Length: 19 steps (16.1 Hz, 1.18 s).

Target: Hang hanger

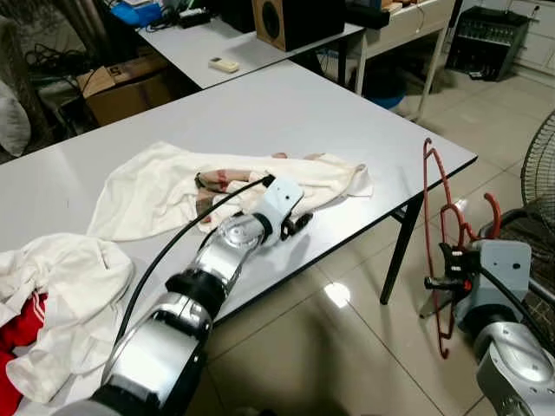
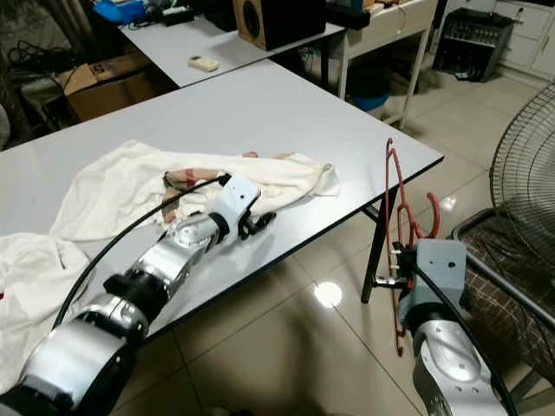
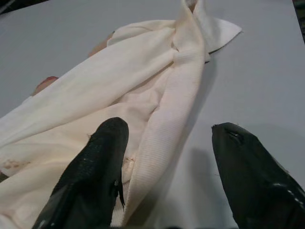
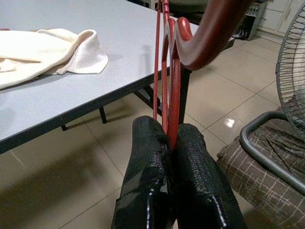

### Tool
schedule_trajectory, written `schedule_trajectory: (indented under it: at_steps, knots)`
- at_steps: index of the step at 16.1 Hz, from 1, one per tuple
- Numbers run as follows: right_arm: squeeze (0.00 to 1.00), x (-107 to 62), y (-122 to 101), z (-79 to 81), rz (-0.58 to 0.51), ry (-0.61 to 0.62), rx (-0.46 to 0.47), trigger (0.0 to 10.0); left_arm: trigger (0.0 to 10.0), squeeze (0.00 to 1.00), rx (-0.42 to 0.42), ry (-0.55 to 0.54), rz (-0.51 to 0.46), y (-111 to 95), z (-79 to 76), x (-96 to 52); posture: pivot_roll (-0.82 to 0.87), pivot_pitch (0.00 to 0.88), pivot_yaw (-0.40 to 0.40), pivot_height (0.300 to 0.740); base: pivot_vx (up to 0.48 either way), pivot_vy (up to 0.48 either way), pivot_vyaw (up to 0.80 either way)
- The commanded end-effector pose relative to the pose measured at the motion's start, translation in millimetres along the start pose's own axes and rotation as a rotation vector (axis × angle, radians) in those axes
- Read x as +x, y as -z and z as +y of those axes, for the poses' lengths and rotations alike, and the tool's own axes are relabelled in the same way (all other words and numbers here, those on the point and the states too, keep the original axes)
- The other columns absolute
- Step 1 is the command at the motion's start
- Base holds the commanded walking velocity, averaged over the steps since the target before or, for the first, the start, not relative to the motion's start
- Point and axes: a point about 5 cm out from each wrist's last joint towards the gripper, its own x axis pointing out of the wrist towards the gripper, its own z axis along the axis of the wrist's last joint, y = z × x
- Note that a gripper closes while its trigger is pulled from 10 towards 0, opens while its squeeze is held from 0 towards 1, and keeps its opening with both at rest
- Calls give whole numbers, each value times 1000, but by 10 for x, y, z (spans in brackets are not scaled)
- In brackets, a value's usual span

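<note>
On the grey table we see our left gripper spread open over a cream shirt, while beyond the table's edge our right gripper pinches a thin red wire hanger, held upright above the tiled floor.

Looked like a cluttered workroom: plain grey surface, wooden speaker box, brown cardboard box, glossy beige tiled floor.
</note>
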Motion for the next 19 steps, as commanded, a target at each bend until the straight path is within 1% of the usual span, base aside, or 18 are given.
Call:
schedule_trajectory:
  at_steps: [1, 3, 5, 6, 8, 9, 10, 11, 12, 13, 14, 16, 17, 19]
  knots:
    - [0, -3, -17, 10, -15, -2, 1, 10000, 0, 0, 3, -1, 8, 17, 18, 1, -181, 0, 146, 740, 0, 0, 0]
    - [0, -2, -12, 13, -13, -3, -1, 10000, 0, 0, -5, 23, 5, -3, -43, 42, -182, 0, 146, 740, 0, 0, 0]
    - [0, -1, -14, 12, -13, -3, -3, 10000, 0, 0, 2, 19, 14, -17, -94, 82, -184, 0, 145, 740, 0, 0, 0]
    - [0, 0, -16, 12, -14, -4, -4, 10000, 157, 0, 11, 3, 25, -22, -109, 103, -184, 0, 145, 740, 0, 0, 0]
    - [0, -2, -16, 17, -14, -5, -4, 10000, 314, 0, 14, -43, 43, -27, -75, 113, -185, 0, 147, 740, 0, 0, 0]
    - [0, -6, -11, 32, -13, -7, -4, 10000, 1137, 0, 31, -71, 60, -23, -51, 115, -185, 0, 147, 740, 0, 0, 0]
    - [0, -7, -9, 39, -12, -9, -3, 10000, 1137, 0, 50, -77, 71, -17, -48, 116, -185, 0, 147, 740, 0, 0, 0]
    - [0, -6, -7, 48, -12, -11, -3, 10000, 1843, 0, 79, -73, 87, 0, -59, 117, -184, 0, 153, 740, 0, 0, 0]
    - [0, -2, -7, 57, -12, -13, -3, 10000, 2667, 0, 127, -52, 115, 43, -98, 119, -184, 0, 153, 740, 0, 0, 0]
    - [0, 0, -9, 60, -13, -14, -2, 10000, 3098, 0, 151, -37, 132, 75, -124, 118, -185, 0, 155, 740, 0, 0, 0]
    - [0, 2, -10, 63, -14, -15, -2, 10000, 3216, 0, 180, -22, 155, 125, -159, 114, -185, 0, 155, 740, 0, 0, 0]
    - [0, 5, -13, 66, -15, -16, -3, 10000, 3529, 0, 199, -19, 185, 188, -183, 104, -190, 0, 158, 740, 0, 0, 0]
    - [0, 7, -15, 68, -16, -17, -5, 10000, 3843, 0, 216, -16, 213, 241, -195, 92, -191, 0, 159, 740, 0, 0, 0]
    - [0, 8, -16, 67, -16, -17, -6, 10000, 4039, 0, 221, -14, 230, 269, -197, 84, -191, 0, 158, 740, 0, 0, 0]
